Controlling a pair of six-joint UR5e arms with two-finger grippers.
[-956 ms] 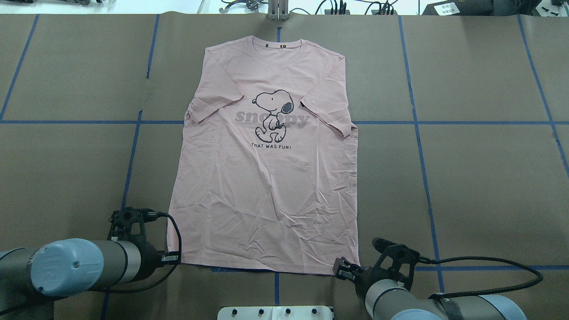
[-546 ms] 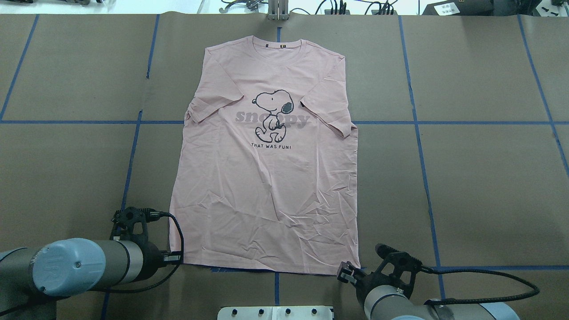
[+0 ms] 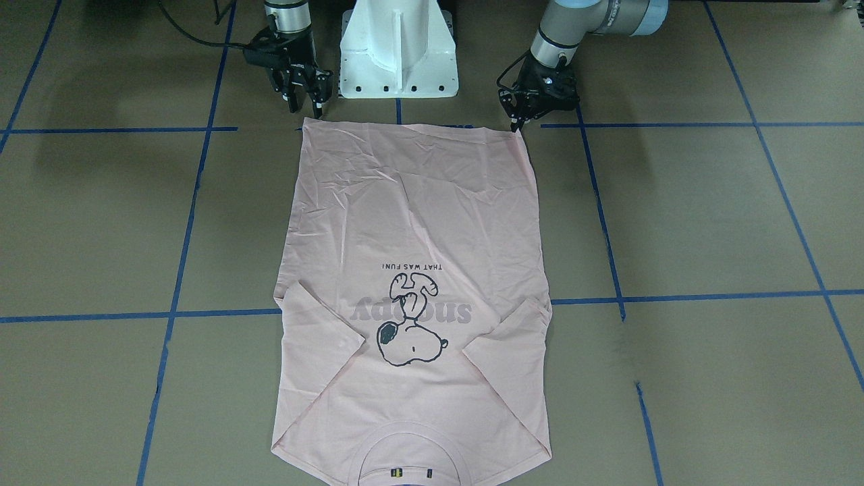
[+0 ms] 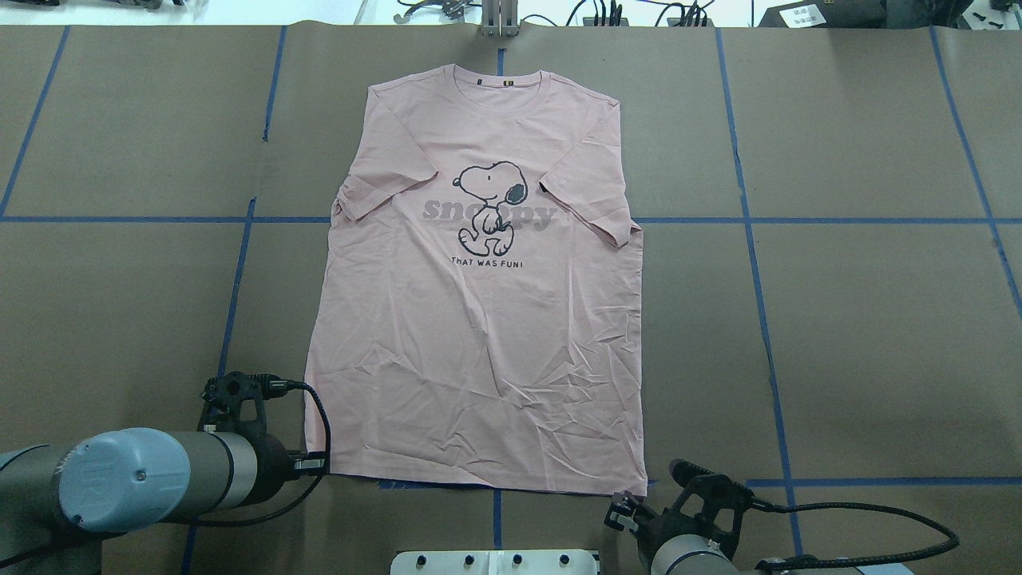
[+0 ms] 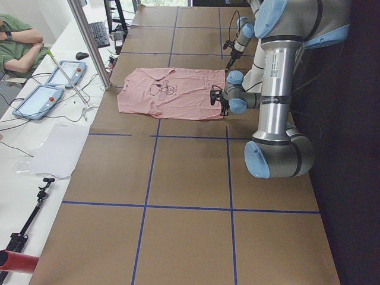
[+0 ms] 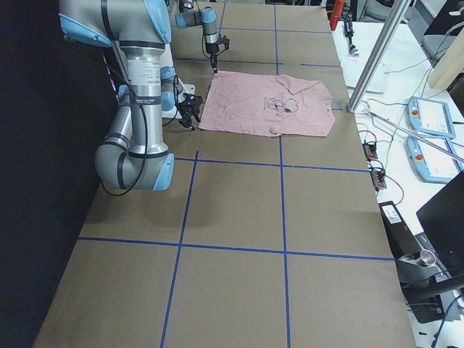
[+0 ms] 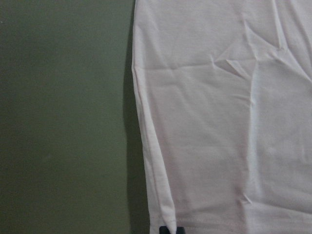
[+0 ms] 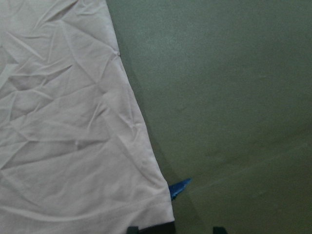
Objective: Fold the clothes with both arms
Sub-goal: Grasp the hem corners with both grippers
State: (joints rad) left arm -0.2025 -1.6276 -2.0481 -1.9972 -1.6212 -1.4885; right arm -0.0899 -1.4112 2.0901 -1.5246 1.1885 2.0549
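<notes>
Right pincer [image 3: 307,106], upper left of front-facing view: fingers spread, straddling hem corner, nothing gripped. Left pincer [image 3: 518,121], upper right there: fingers together at other hem corner, seemingly pinching it. T-shirt [image 4: 479,335] flat, print up, centre of table [image 4: 878,335], collar toward top of overhead view, sleeves folded inward. Fabric light, limp, creased; likely sags, slides easily. Best hold: both hem corners, lifted evenly. No containers visible.

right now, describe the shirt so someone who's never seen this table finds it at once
Start from the brown table gridded with blue tape and look to its middle. The T-shirt lies flat there, print up, collar away from the white base. It is the only pink thing, with a black-outlined Snoopy and "THAT WAS FUN!" on the chest.
</notes>
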